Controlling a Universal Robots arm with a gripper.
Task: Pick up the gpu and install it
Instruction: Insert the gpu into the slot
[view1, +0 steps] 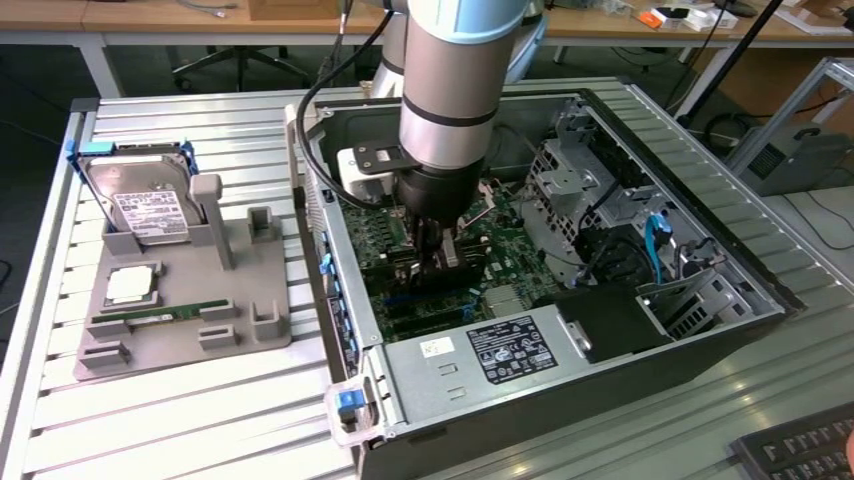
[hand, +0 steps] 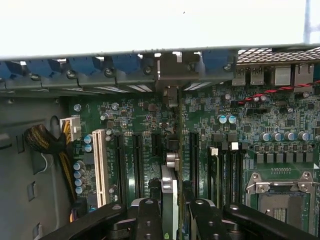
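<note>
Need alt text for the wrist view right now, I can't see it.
The claw grips the gpu edge-on, directly above the green motherboard and lined up among its dark expansion slots. A white slot and a bundle of braided cables lie to one side.

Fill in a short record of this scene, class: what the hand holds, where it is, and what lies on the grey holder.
hand: shut on the gpu, seen edge-on
place: inside the open computer case, above the motherboard slots
gpu seated: cannot tell
grey holder: on the exterior view's left, carrying the hard drive and memory stick
</note>
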